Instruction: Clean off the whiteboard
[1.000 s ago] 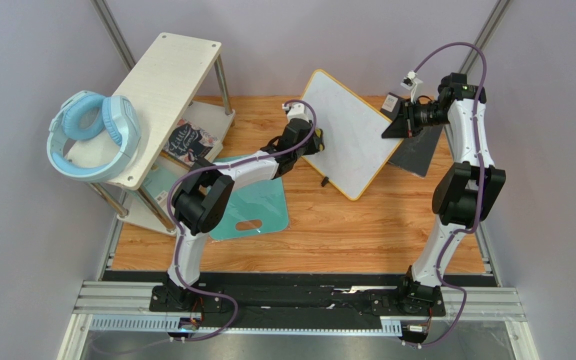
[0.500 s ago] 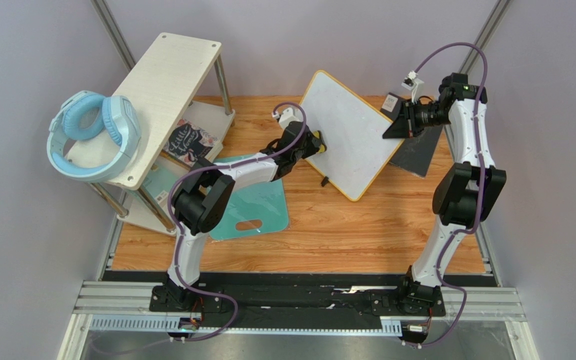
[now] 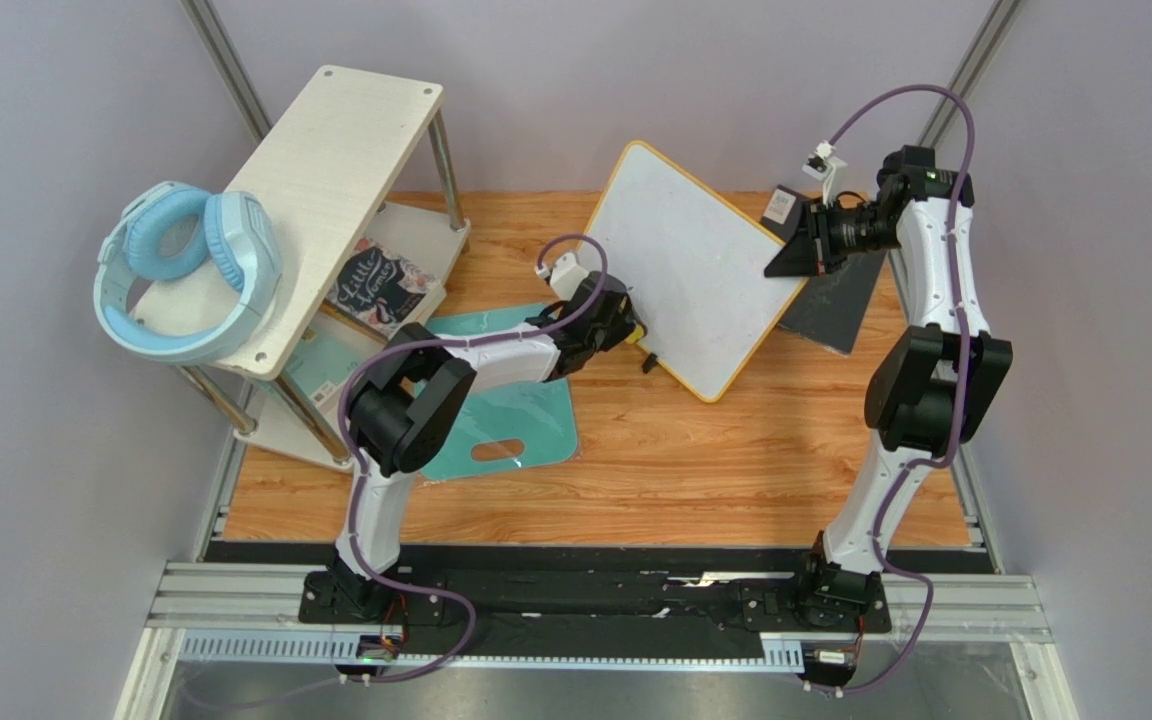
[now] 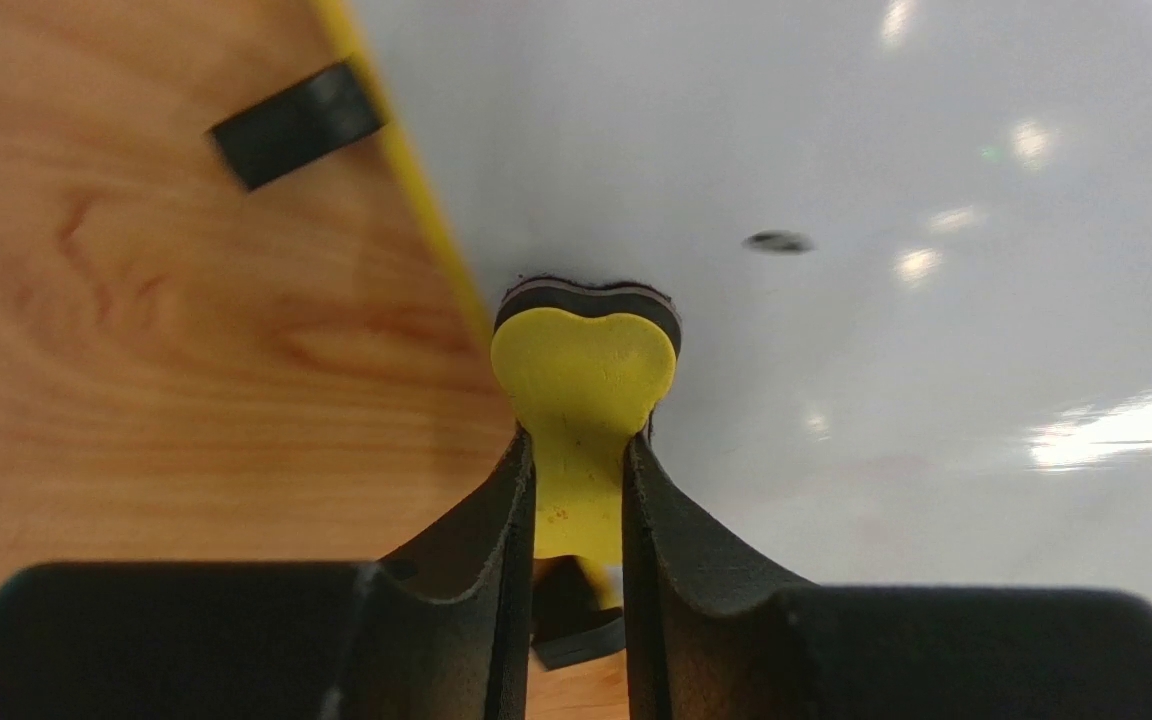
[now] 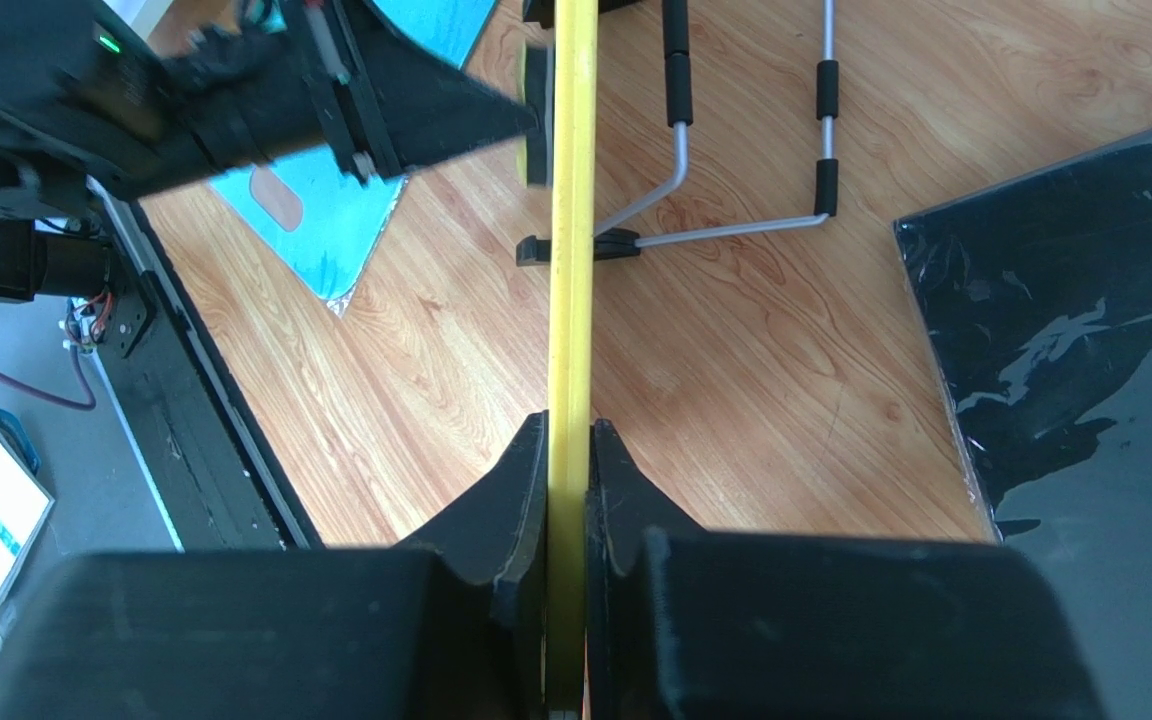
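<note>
Where the two arms rise from the near edge of the wooden table, the left one reaches out over a teal cutting board that lies flat on the wood. Just past it, the left gripper has its jaws drawn in to a narrow gap and pinches the stem of a yellow eraser, heart-shaped, with a dark pad behind it. The pad is pressed against the whiteboard, just inside the yellow frame along the board's left edge. A black foot juts from that frame onto the wood, and a small dark mark shows on the white surface beyond the eraser.

The whiteboard stands towards the far middle of the table, turned corner-on and tilted up. In the right wrist view it is seen edge-on as a thin yellow strip, with its wire stand resting on the wood. At its right corner the right gripper is clamped tight on the frame, one finger on each face.

A dark grey panel lies flat below that gripper, near the right side of the table. At the far left stands a pale shelf rack with blue headphones on its top.
</note>
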`<state>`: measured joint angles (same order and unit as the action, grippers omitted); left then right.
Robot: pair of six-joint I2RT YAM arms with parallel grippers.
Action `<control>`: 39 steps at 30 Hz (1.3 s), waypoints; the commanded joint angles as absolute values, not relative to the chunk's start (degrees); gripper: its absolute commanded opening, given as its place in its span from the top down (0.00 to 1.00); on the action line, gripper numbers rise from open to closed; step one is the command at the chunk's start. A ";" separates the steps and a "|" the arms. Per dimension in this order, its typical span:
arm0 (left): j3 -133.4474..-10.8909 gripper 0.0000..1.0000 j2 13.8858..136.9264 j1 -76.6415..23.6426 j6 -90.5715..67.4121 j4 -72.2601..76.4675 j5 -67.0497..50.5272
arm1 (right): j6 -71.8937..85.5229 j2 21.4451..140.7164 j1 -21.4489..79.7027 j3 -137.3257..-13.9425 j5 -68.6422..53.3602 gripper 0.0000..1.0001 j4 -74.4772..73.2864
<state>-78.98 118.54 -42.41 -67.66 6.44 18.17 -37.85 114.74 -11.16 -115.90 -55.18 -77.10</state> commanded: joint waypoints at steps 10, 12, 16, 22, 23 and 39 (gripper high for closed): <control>-76.37 1.00 115.75 -41.22 -61.19 8.26 18.63 | -45.35 114.26 -9.23 -116.46 -49.48 1.00 -85.61; -77.86 1.00 115.93 -40.78 -59.33 10.27 18.11 | -45.35 114.35 -9.23 -116.46 -49.57 1.00 -85.61; -82.52 1.00 118.64 -39.38 -56.08 14.15 12.67 | -45.44 114.35 -9.23 -116.46 -49.57 1.00 -85.78; -89.91 1.00 120.50 -39.20 -50.45 15.20 8.79 | -45.79 114.35 -9.23 -116.28 -49.22 1.00 -85.96; -90.52 1.00 120.59 -39.20 -50.01 15.47 8.79 | -45.88 114.26 -9.23 -116.28 -49.22 1.00 -86.04; -92.91 1.00 121.65 -34.46 -48.60 13.52 14.33 | -46.49 114.17 -9.23 -115.31 -48.96 1.00 -86.31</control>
<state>-97.38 122.50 -36.97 -47.24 9.21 12.05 -38.48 114.74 -10.98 -116.09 -54.94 -77.23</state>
